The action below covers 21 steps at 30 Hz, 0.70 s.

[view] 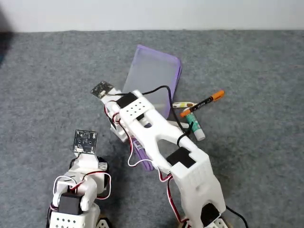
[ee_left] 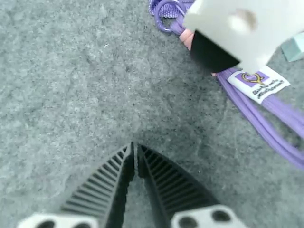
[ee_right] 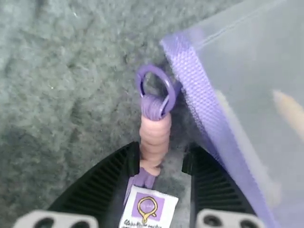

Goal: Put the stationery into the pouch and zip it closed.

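2 stationery pieces [view: 204,102] lie fully outside the pouch [view: 152,76]. The right gripper [ee_right: 162,151] straddles the zip pull [ee_right: 154,133], jaws apart, probably to work the zipper. The left gripper [ee_left: 134,154] rests clenched nearby.

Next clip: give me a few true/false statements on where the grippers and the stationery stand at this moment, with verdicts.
1. The right gripper has its jaws open on either side of the pink zip pull of the pouch. True.
2. The left gripper holds the orange-capped marker. False: it is shut on nothing, over bare grey carpet.
3. The orange-capped marker lies outside the pouch. True.
4. The glue stick is already inside the pouch. False: it lies on the carpet beside the marker.
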Each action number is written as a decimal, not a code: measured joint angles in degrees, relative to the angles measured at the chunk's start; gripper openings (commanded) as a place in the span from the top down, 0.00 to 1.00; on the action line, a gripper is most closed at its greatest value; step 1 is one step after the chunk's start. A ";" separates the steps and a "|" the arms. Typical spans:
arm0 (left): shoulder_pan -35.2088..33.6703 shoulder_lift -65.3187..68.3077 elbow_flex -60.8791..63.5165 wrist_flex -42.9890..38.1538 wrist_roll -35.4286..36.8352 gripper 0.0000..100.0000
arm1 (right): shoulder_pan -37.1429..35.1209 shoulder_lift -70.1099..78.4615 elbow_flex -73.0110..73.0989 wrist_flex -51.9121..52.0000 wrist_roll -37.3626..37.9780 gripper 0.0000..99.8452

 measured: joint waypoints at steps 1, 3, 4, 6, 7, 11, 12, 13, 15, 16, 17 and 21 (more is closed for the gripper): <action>0.00 0.00 0.00 0.00 0.00 0.98 | 0.00 0.09 0.00 -0.18 0.00 0.85; 0.00 0.00 0.00 0.00 0.00 0.98 | 0.00 0.09 0.00 -0.70 0.00 0.85; 0.00 0.00 0.00 0.00 0.00 0.98 | 0.00 0.09 0.00 -1.05 0.00 0.85; 0.00 0.00 0.00 0.00 0.00 0.98 | 0.00 1.05 0.00 -1.49 0.00 0.87; 0.00 0.00 0.00 0.00 0.00 0.98 | 0.00 1.58 0.00 -1.67 0.00 0.89; 0.00 0.00 0.00 0.00 0.00 0.98 | 0.09 1.85 -0.26 -1.76 0.00 0.99; 0.00 0.00 0.00 0.00 0.00 0.98 | 0.18 1.85 -0.26 -1.76 0.00 0.99; 0.00 0.00 0.00 0.00 0.00 0.98 | 0.18 1.85 -0.26 -1.76 0.00 0.99; 0.00 0.00 0.00 0.00 0.00 0.98 | 0.18 1.85 -0.26 -1.76 0.00 0.99; 0.00 0.00 0.00 0.00 0.00 0.98 | 0.18 1.85 -0.26 -1.76 0.00 0.99; 0.00 0.00 0.00 0.00 0.00 0.98 | 0.18 1.85 -0.26 -1.76 0.00 0.99; 0.00 0.00 0.00 0.00 0.00 0.98 | 0.18 1.14 -1.41 1.23 0.00 0.99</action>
